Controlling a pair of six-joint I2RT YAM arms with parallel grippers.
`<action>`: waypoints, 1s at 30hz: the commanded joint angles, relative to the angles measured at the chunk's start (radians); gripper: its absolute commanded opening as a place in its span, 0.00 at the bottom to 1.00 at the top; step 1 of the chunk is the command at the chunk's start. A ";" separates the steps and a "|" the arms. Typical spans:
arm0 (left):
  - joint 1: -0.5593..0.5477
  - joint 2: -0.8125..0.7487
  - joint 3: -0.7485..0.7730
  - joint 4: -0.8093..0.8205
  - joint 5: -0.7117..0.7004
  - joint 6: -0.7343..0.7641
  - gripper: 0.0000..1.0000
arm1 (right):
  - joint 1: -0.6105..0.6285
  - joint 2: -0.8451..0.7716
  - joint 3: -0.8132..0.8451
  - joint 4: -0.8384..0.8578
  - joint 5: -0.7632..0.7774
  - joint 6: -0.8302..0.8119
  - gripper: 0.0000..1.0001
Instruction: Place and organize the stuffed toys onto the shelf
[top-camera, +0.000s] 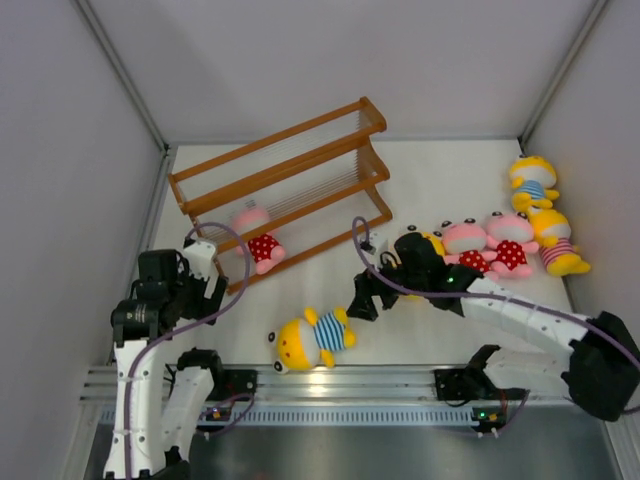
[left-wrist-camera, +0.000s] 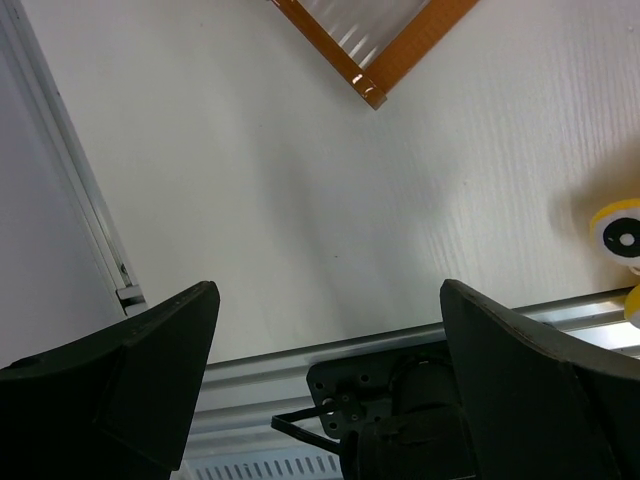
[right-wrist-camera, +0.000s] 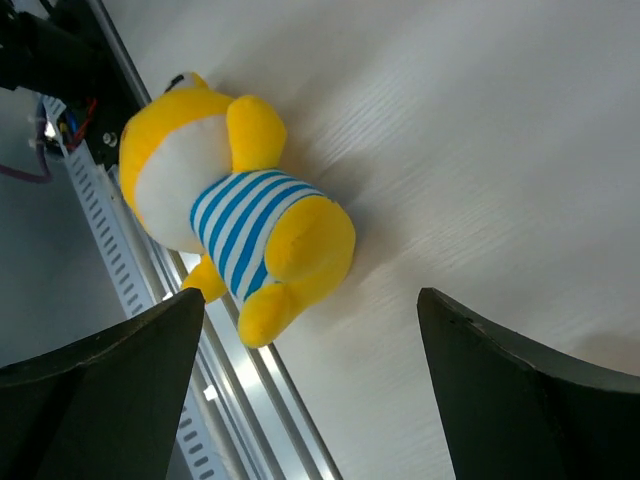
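The orange-brown shelf (top-camera: 280, 180) stands slanted at the back left; its corner shows in the left wrist view (left-wrist-camera: 385, 62). A pink toy in a red dotted outfit (top-camera: 258, 240) leans on its lowest tier. A yellow toy in a blue-white striped shirt (top-camera: 312, 338) lies near the front edge and shows in the right wrist view (right-wrist-camera: 235, 220). My right gripper (top-camera: 364, 298) (right-wrist-camera: 310, 390) is open and empty, just right of that toy. My left gripper (top-camera: 207, 288) (left-wrist-camera: 330, 380) is open and empty, near the shelf's front left end.
Two pink toys (top-camera: 488, 240) and two yellow toys (top-camera: 545, 215) lie in a cluster at the right wall, and another yellow one (top-camera: 433, 240) is partly hidden behind my right arm. The metal rail (top-camera: 340, 380) runs along the near edge. Side walls close in left and right.
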 joint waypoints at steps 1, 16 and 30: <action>0.012 0.001 0.043 0.039 0.019 -0.002 0.98 | 0.056 0.133 0.031 0.154 -0.052 -0.037 0.88; 0.015 -0.001 0.032 0.039 -0.004 0.018 0.98 | 0.122 0.299 0.006 0.331 -0.137 0.015 0.04; 0.013 0.004 0.038 0.039 0.012 0.024 0.98 | -0.130 -0.009 0.489 -0.110 0.021 0.138 0.00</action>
